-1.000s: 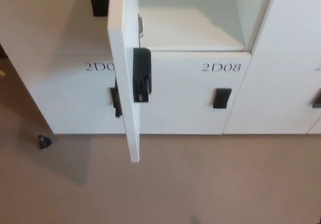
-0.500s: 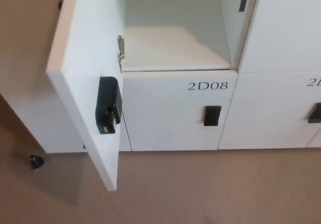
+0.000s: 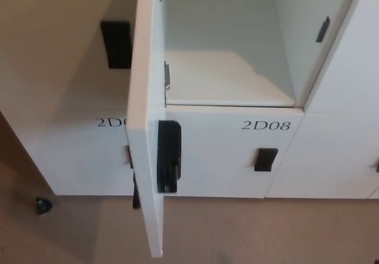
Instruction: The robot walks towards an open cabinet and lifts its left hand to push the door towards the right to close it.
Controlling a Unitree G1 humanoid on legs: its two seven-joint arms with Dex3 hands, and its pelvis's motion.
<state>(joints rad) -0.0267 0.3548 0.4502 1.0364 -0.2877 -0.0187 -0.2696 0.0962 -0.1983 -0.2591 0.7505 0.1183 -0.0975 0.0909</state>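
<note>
Head view: white cabinet door (image 3: 145, 128) standing wide open, seen almost edge-on, with neither robot hand in the frame.

No arm or hand shows, so their pose and finger state cannot be told. The door hangs at about 9 o'clock of the empty white compartment (image 3: 228, 68), carrying a black lock box (image 3: 169, 156) on its inner face. Below, at 6 o'clock, sits the closed white drawer front marked 2D08 (image 3: 237, 157) with a black handle (image 3: 266, 159). Beige carpet floor (image 3: 266, 231) lies beneath.
</note>
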